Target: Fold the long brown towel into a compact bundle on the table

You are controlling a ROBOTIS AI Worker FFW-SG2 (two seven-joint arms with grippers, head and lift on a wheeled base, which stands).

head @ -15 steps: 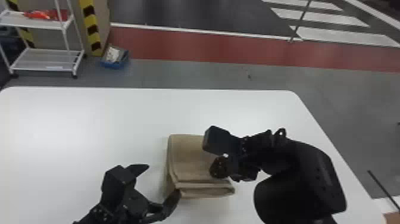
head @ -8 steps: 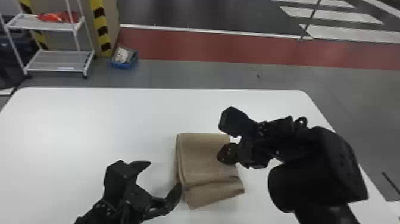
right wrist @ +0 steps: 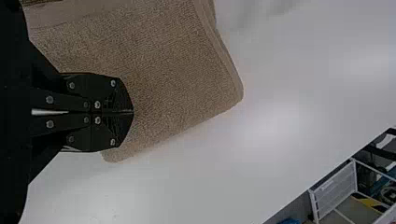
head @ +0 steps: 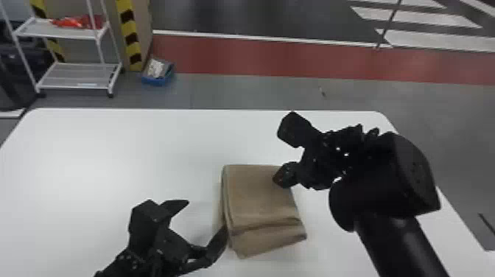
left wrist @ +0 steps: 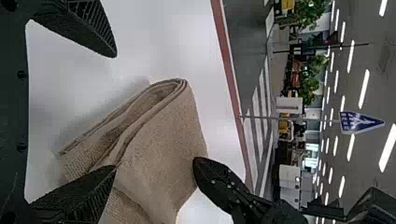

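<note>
The brown towel lies folded in a thick stack on the white table, its front flap slanting askew. Layered folds of the towel face my left gripper. That left gripper is at the towel's near left side, fingers spread, one of them against or just over the edge; in its wrist view the left gripper holds nothing. My right gripper is over the towel's far right part. In its wrist view the right gripper has its fingertips together above the towel, no cloth visibly pinched.
The white table surrounds the towel, with bare surface to its left and beyond. On the floor past the far edge stand a white rack and a blue bin.
The right gripper has moved away from the towel's front toward its far right. The front flap now slants outward instead of lying straight. The head view has shifted slightly; the left gripper stays near the towel's edge.
</note>
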